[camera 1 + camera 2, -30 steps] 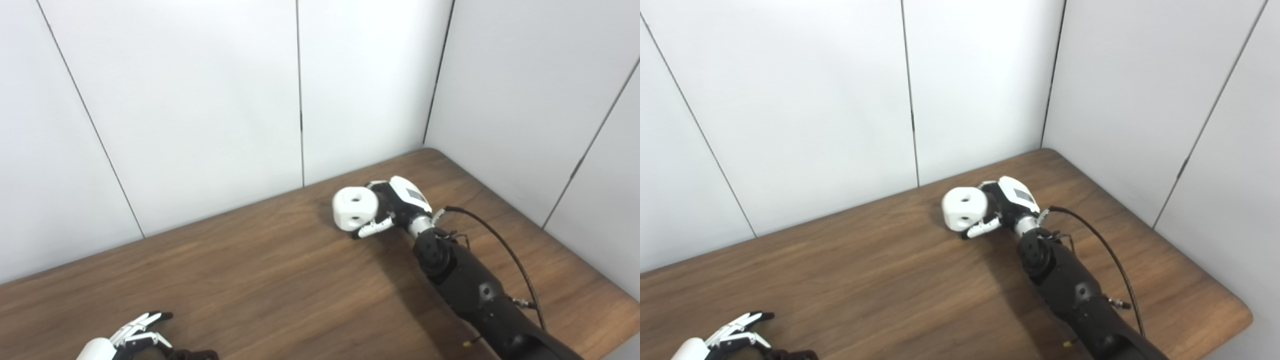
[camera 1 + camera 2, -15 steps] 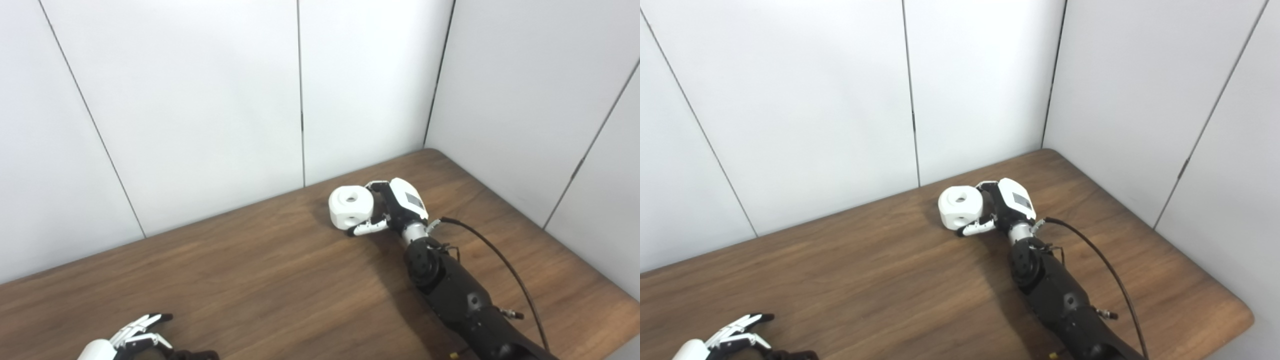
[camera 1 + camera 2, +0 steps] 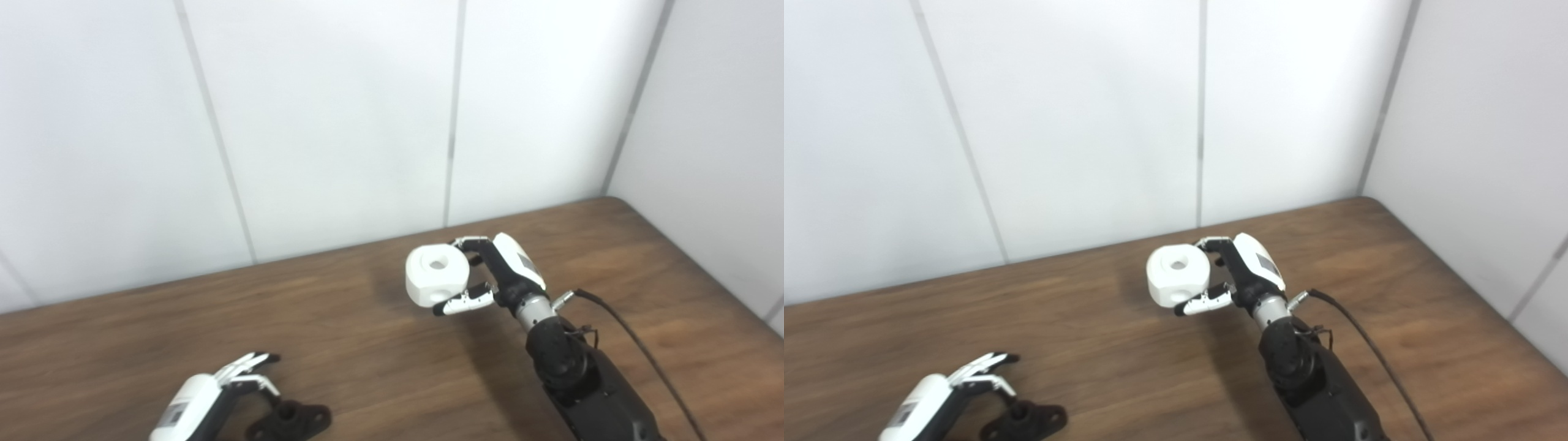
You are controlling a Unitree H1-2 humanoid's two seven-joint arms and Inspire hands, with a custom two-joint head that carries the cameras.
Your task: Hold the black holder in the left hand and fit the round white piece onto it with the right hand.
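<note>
Desk (image 3: pixel 380 361) of dark wood grain, set into a corner of white wall panels (image 3: pixel 331 122), spans the whole scene. At lower left, the left hand (image 3: pixel 208 401) enters from the bottom edge, its white back turned upward and its fingers (image 3: pixel 983 367) pointing toward the far right, low over the desk surface. The fingers lie close together and slightly curled; they hold nothing, and the hand is not fully closed. Just beside it, on its right, the black holder (image 3: pixel 293 421) lies on the desk, a flat dark base with a round raised socket at its middle; its near edge is cut by the bottom of the left eye view. The holder's left end lies close under the fingertips, and contact between them cannot be judged.

Well apart, toward the centre and further back, the round white piece (image 3: pixel 437 275) is raised above the desk, casting a soft shadow on the wood to its left. One round hole shows in its upper face and another in its lower side. The right hand (image 3: pixel 496 278) is clamped on it from the right, fingers over the top edge and thumb beneath. The dark right forearm (image 3: pixel 1311 380) runs down to the bottom edge, with a black cable (image 3: pixel 643 355) trailing along its right side.
</note>
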